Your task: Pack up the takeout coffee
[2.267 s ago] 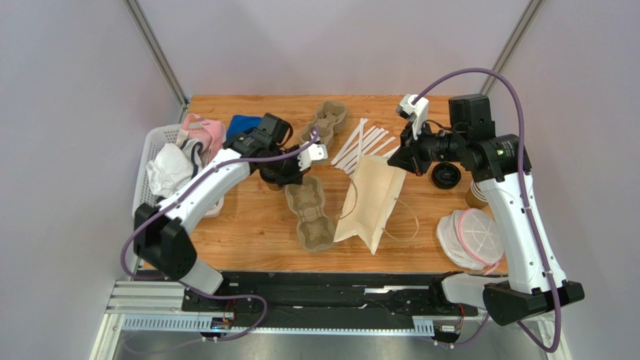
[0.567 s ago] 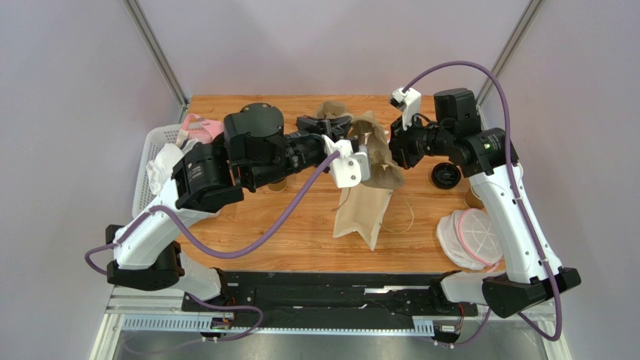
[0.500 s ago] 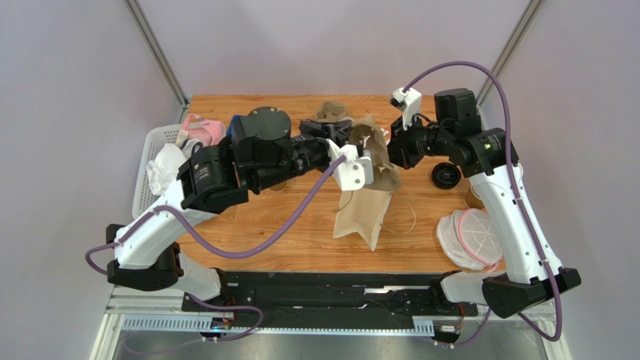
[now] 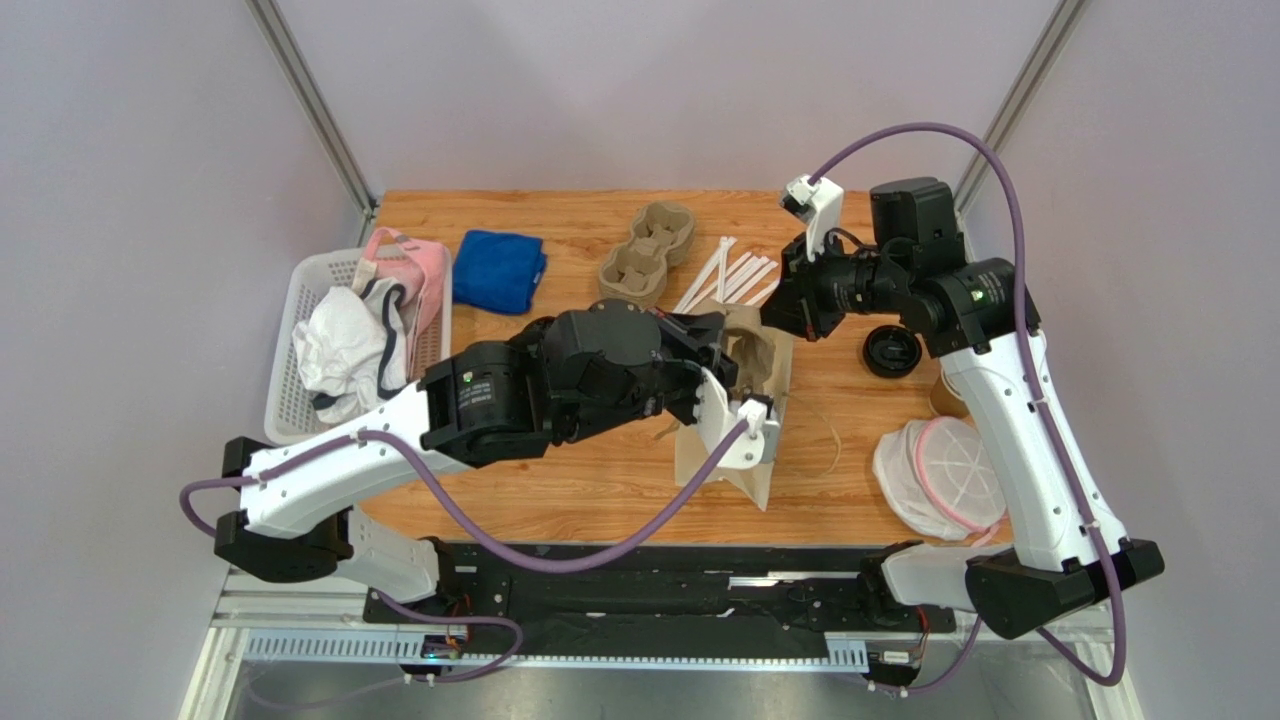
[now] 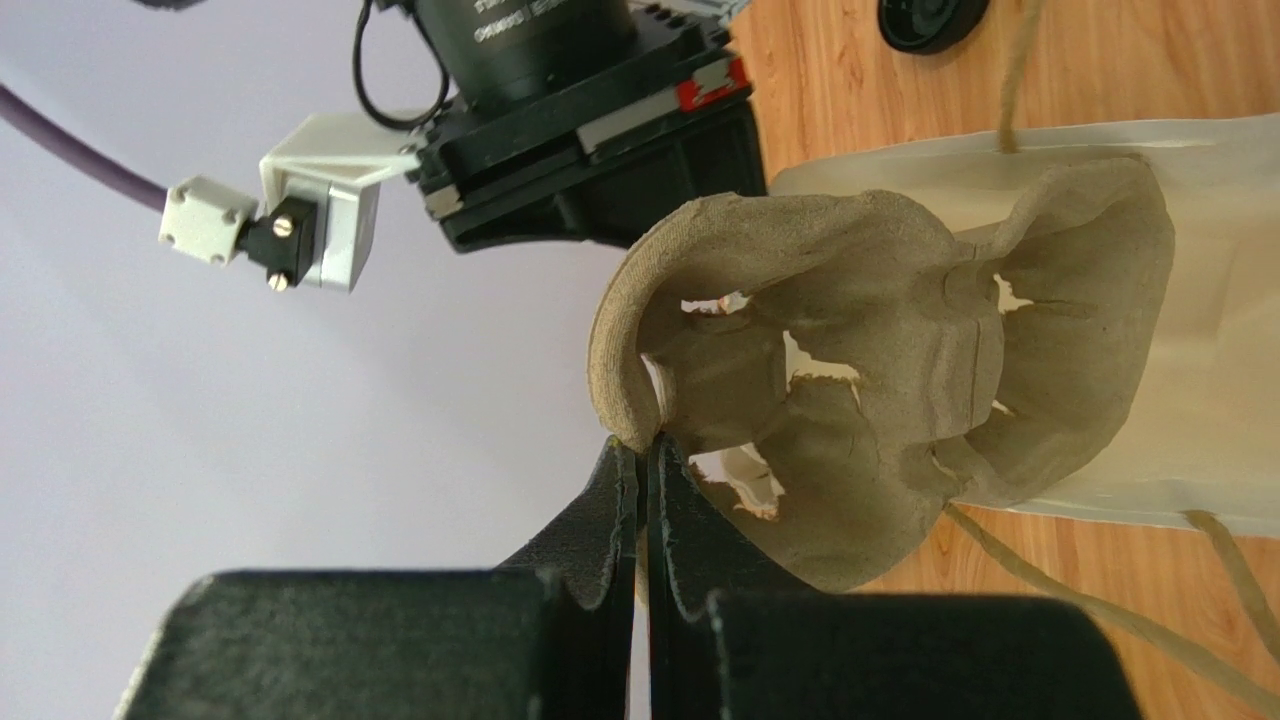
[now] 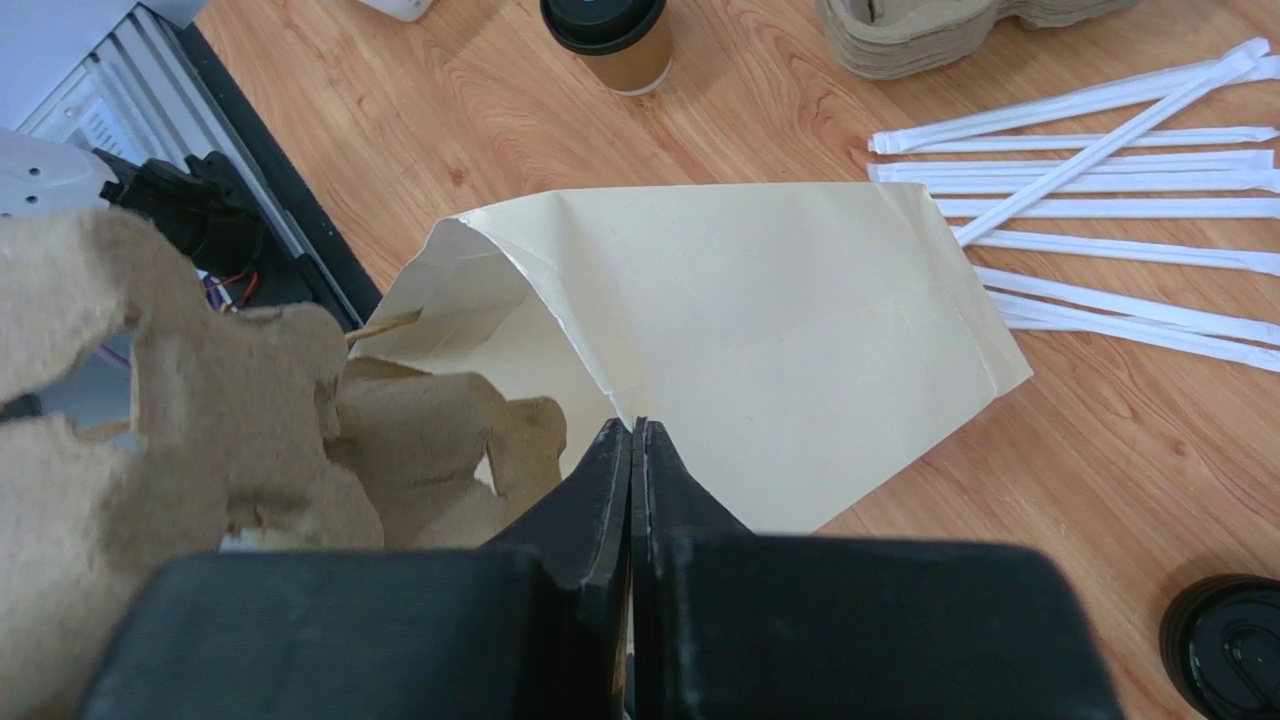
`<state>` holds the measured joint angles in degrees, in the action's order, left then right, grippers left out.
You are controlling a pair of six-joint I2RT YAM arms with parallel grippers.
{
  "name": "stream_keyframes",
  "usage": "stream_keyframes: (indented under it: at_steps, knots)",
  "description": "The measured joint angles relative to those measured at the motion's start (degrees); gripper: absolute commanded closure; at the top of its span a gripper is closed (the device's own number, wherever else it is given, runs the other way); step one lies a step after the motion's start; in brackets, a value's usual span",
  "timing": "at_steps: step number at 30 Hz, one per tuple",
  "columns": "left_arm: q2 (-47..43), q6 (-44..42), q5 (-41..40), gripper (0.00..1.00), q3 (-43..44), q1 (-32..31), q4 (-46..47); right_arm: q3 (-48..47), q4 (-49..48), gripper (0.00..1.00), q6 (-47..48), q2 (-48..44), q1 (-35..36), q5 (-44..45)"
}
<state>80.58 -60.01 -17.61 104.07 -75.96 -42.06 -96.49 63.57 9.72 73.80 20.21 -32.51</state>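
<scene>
The takeout coffee point(image 6: 609, 38), a tan cup with a black lid, stands on the wood beyond the bag in the right wrist view; my left arm hides it from above. My left gripper point(image 5: 649, 458) is shut on the edge of a brown pulp cup carrier point(image 5: 887, 375), which hangs at the open mouth of the cream paper bag point(image 5: 1202, 300). From above, the carrier point(image 4: 756, 360) sits at the bag's point(image 4: 714, 462) top. My right gripper point(image 6: 634, 428) is shut on the bag's point(image 6: 781, 300) rim, lifting it, with the carrier point(image 6: 226, 435) to its left.
White wrapped straws point(image 4: 729, 273) and a stack of carriers point(image 4: 646, 252) lie at the back. A loose black lid point(image 4: 891, 351), stacked cups point(image 4: 950, 393) and a mesh cover point(image 4: 939, 477) are on the right. A white basket point(image 4: 293, 353) and blue cloth point(image 4: 499, 270) are on the left.
My left arm has swung the carrier up from the table and to the right, to the bag's mouth. The right gripper has kept its hold on the bag's rim.
</scene>
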Motion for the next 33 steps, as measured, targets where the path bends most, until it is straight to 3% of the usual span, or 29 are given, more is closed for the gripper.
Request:
stream_keyframes:
  at_steps: [9, 19, 27, 33]
  knots:
    - [-0.9, -1.6, -2.2, 1.00, -4.5, -3.8, 1.6, 0.1, 0.0, 1.00, -0.9, -0.2, 1.1, -2.9]
    - [-0.5, -3.9, -10.2, 1.00, -7.2, -5.2, 6.5, 1.9, 0.1, 1.00, -4.8, -2.0, 1.2, -4.9]
    - [-0.4, -9.1, -13.4, 1.00, -7.3, -6.1, 8.2, 2.9, 0.1, 1.00, -12.4, -2.4, 1.2, -7.1]
    - [-0.4, -8.1, -12.7, 1.00, -7.2, -7.3, 5.0, 6.7, 0.2, 1.00, -17.4, -2.6, 1.2, -8.3]
